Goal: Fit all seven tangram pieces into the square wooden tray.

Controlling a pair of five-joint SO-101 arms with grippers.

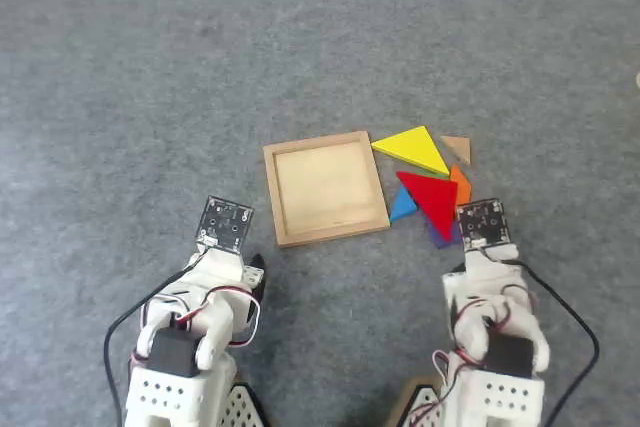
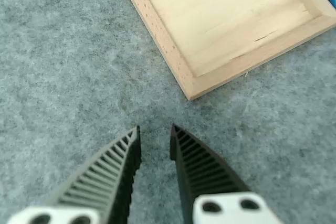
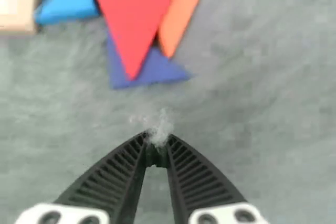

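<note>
The square wooden tray lies mid-table with nothing in it; its near corner is just ahead of my left gripper, which is open a narrow gap over bare carpet. To the tray's right the pieces lie in a loose heap: yellow triangle, small wood-coloured triangle, red triangle, orange piece, blue triangle, and a dark blue piece partly under the red triangle. My right gripper is shut, empty, a short way before the dark blue piece.
Grey carpet covers the table, with wide free room left of and beyond the tray. The left arm and right arm stand at the near edge. A tuft of fluff clings at the right fingertips.
</note>
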